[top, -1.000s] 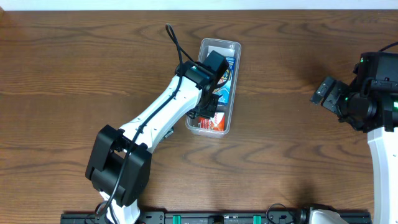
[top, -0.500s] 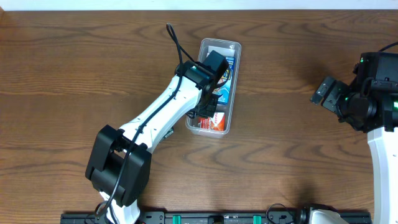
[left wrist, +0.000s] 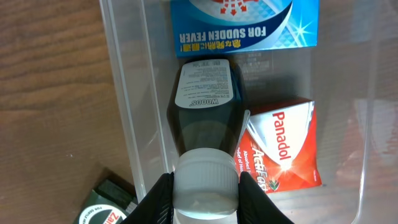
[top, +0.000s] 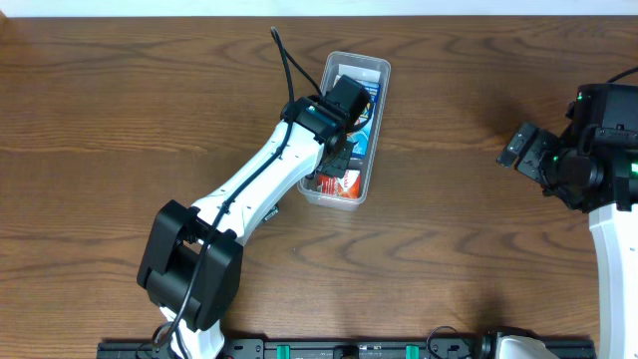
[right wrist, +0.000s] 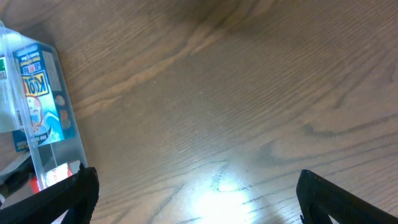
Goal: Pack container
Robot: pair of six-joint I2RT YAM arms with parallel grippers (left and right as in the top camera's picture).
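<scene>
Placing step: left hand (left wrist: 206,193) clamped on cap of dark bottle (left wrist: 205,99), inside container (left wrist: 124,74) beside red box (left wrist: 283,149). Next: settle flat, then release. Right hand (right wrist: 199,199) wide, idle.

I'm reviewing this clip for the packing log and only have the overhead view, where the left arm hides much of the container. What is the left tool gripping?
Observer: In the left wrist view, the left tool is shut on the white cap of a dark bottle, which is between the walls of the container.
Operator: What lies next to it?
Observer: A red box printed Panadol, right beside the bottle's shoulder.
Operator: Anything left outside?
Observer: Yes, a small rectangular dark green box on the table, just outside the container's wall.
</scene>
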